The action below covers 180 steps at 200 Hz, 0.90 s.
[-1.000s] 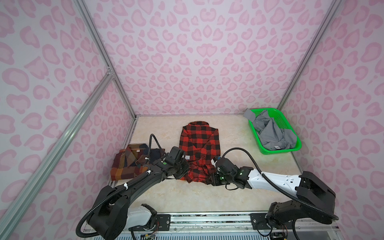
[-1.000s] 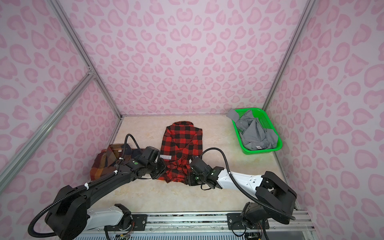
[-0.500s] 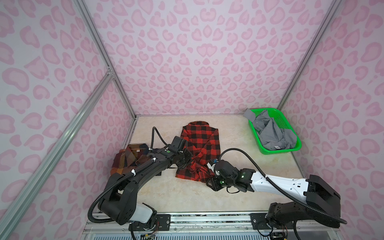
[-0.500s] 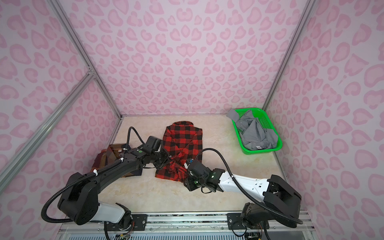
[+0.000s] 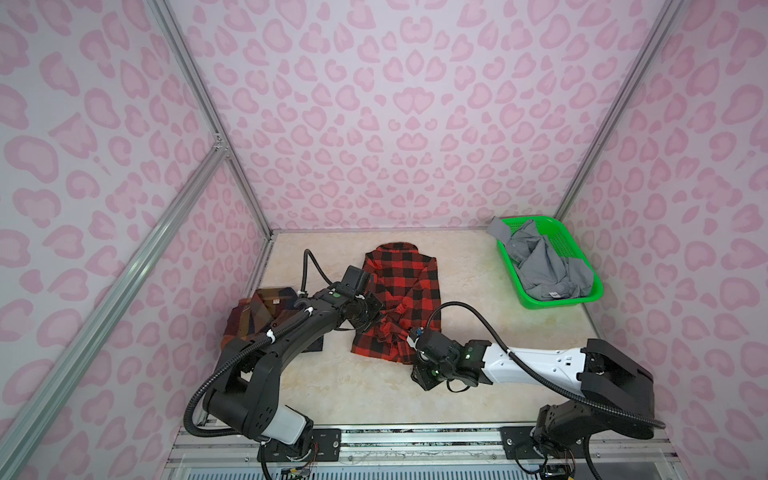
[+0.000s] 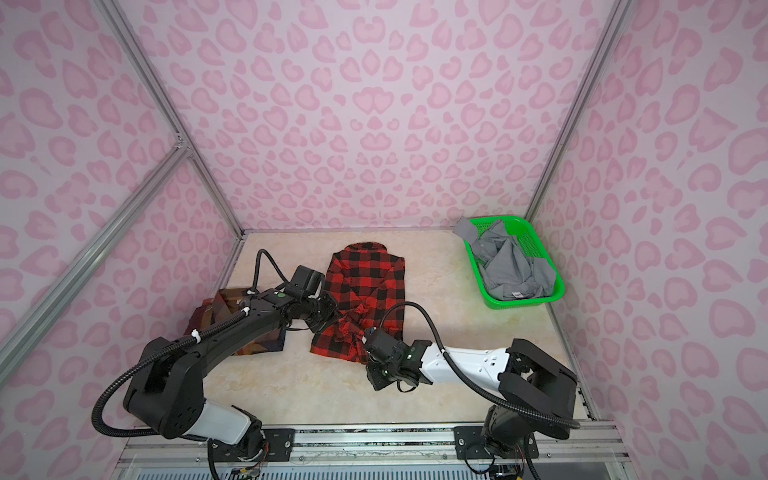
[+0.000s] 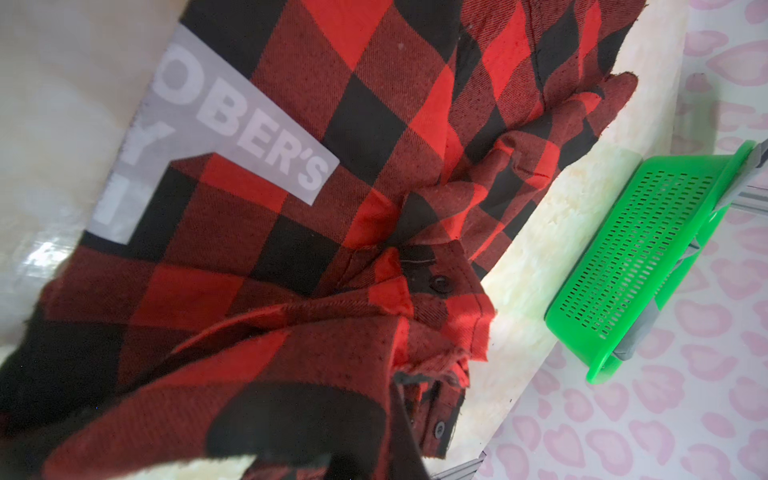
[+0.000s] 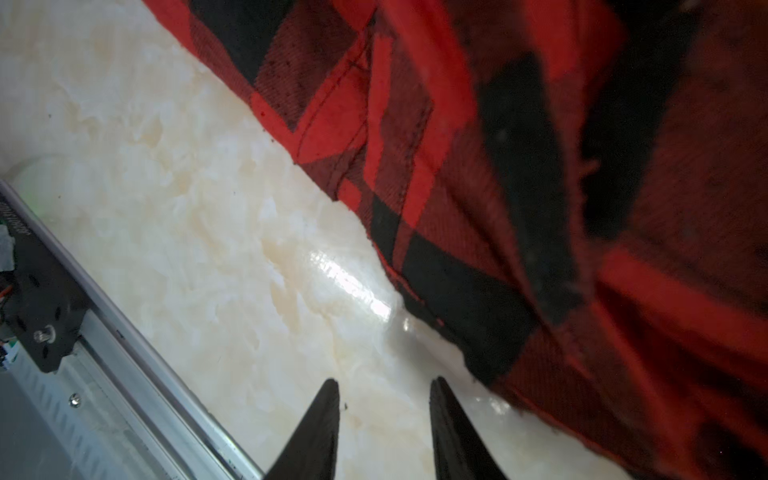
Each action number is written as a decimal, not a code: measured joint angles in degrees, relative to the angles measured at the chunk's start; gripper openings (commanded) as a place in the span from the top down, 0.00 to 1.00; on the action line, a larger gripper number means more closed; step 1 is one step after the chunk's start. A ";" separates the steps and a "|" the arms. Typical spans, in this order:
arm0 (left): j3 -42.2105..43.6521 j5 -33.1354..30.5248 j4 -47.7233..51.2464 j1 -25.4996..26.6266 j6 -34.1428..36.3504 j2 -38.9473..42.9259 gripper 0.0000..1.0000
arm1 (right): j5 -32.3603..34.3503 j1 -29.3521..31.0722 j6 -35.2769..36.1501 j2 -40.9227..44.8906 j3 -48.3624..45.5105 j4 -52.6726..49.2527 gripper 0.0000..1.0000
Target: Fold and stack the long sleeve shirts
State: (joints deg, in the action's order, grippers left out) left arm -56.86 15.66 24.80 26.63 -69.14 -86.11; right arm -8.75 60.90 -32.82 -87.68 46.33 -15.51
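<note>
Marble table point(image 5: 478, 299): a red check shirt point(image 5: 407, 282), well apart from the green basket point(image 5: 552, 301), is being pinched on its farther side by the left gripper point(image 5: 376, 320); the half-open, empty right gripper point(image 8: 383, 380) is being held just beside its basket-side hem.

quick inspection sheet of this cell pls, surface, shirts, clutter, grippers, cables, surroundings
surface: cream marbled table, glossy
job's things: red-and-black flannel spread mid-table, near end bunched; plaid shirt folded at the left; grey shirt crumpled in the green basket
clutter: nothing seen
grippers: left gripper shut on the flannel's bunched edge; right gripper open, empty, over bare table beside the hem
cables: left hose and right hose arch above the arms, no snag seen
surroundings: pink heart-print walls, aluminium frame
</note>
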 measured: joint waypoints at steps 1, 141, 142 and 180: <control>0.00 0.02 0.00 0.00 0.00 0.02 0.96 | 0.04 -0.02 0.00 -0.07 0.07 0.02 0.63; 2.38 0.59 -0.09 -0.72 0.02 1.31 0.96 | 5.25 -7.54 4.66 -9.90 10.84 -0.07 0.62; 2.38 0.59 -0.09 -0.72 0.02 1.33 0.96 | 5.25 -7.69 4.76 -9.99 10.95 -0.02 0.62; 2.32 0.57 -0.04 -1.53 0.24 1.40 0.82 | 4.42 -11.13 6.97 -11.98 15.15 -0.70 0.62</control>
State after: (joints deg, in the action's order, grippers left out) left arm -54.54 16.23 24.75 25.10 -68.90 -84.71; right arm -4.34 49.78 -25.85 -99.66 61.47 -16.21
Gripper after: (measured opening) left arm 0.118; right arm 0.381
